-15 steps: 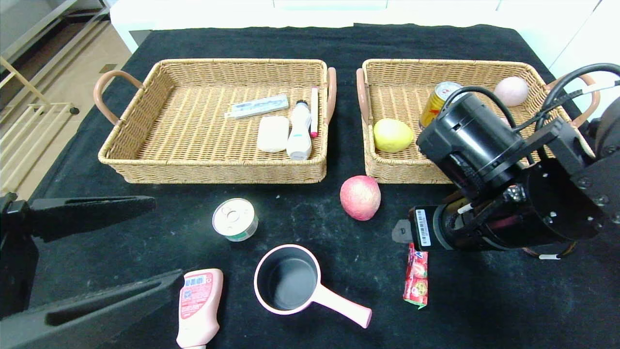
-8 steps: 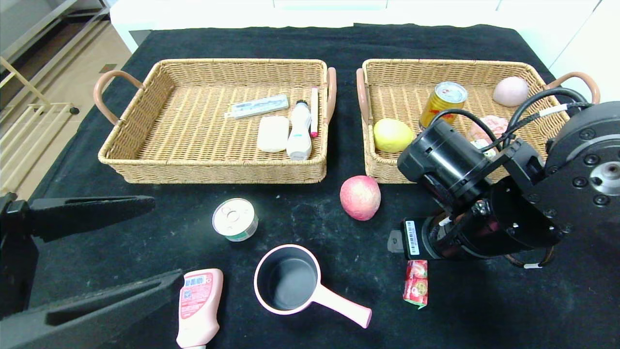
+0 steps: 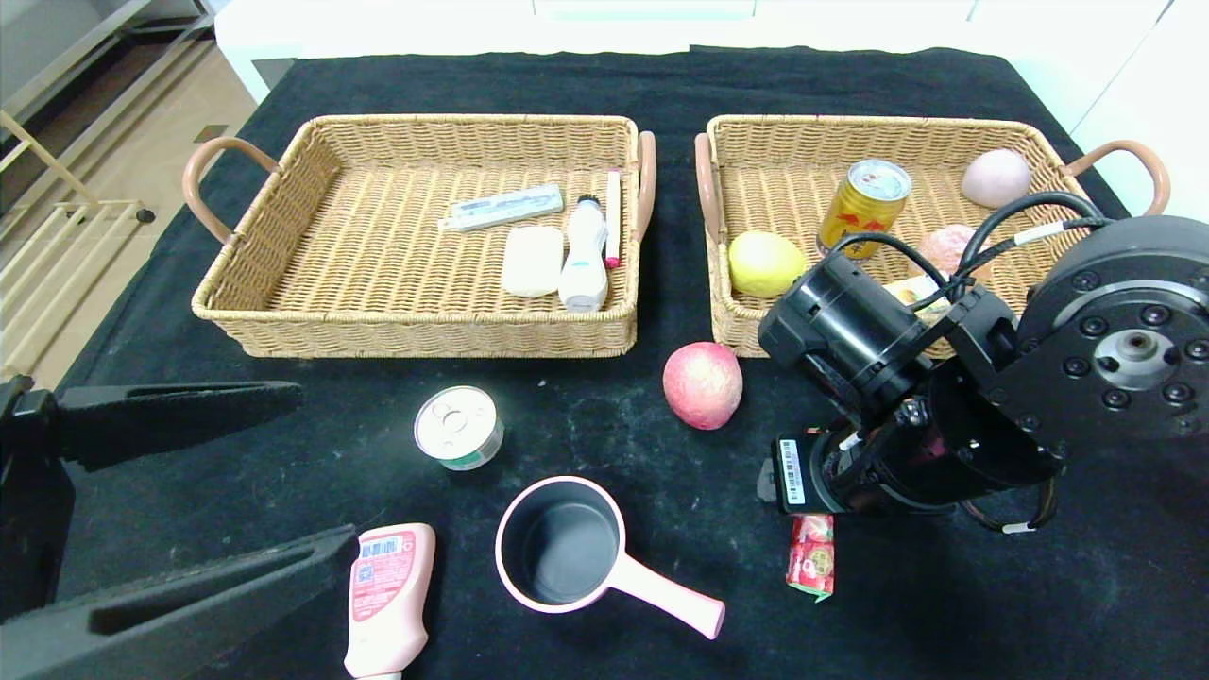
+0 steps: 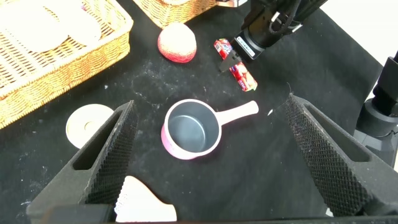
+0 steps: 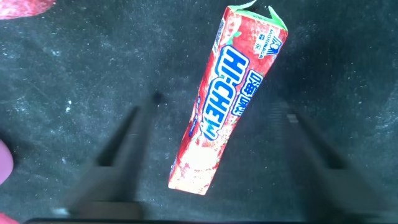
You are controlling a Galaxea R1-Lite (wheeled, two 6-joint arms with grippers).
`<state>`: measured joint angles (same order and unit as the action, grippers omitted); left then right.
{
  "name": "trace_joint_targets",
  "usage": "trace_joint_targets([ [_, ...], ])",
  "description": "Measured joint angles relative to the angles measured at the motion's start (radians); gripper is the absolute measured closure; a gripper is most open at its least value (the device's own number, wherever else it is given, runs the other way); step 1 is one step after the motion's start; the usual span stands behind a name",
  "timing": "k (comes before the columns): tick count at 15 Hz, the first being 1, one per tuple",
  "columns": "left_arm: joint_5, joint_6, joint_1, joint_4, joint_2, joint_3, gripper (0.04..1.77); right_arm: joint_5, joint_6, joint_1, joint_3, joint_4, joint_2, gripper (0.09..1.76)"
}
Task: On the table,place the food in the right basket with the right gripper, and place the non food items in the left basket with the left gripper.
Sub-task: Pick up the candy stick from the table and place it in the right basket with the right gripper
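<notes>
The right gripper (image 5: 214,155) is low over the Hi-Chew candy stick (image 5: 231,93) on the table (image 3: 945,604), its fingers (image 5: 121,155) parted to either side and seemingly not touching it, though they look blurred; the left gripper (image 4: 208,143) idles with fingers spread facing the pink saucepan (image 4: 193,130)

Right pincer (image 3: 810,505) low over red candy stick (image 3: 811,557), beside pink saucepan (image 3: 562,544).

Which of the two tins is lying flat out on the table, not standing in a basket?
The short silver tin with the pull-ring lid, on the black cloth in front of the left basket. The tall gold drink can stands upright inside the right basket.
</notes>
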<state>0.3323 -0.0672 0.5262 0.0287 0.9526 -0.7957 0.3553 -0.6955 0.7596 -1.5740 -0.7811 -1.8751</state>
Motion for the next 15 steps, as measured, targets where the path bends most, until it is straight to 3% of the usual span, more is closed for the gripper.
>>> trace_joint_targets([
  [4,0.0,0.0,0.0,0.0,0.0,0.0,0.09,0.0,-0.001,-0.001,0.002,-0.001,-0.006,1.04],
  [6,0.0,0.0,0.0,0.0,0.0,0.0,0.09,-0.001,-0.001,-0.001,0.003,-0.001,-0.008,1.5],
  [15,0.0,-0.004,0.0,0.001,0.0,0.0,0.09,0.0,-0.001,0.0,0.004,-0.006,-0.019,1.5],
])
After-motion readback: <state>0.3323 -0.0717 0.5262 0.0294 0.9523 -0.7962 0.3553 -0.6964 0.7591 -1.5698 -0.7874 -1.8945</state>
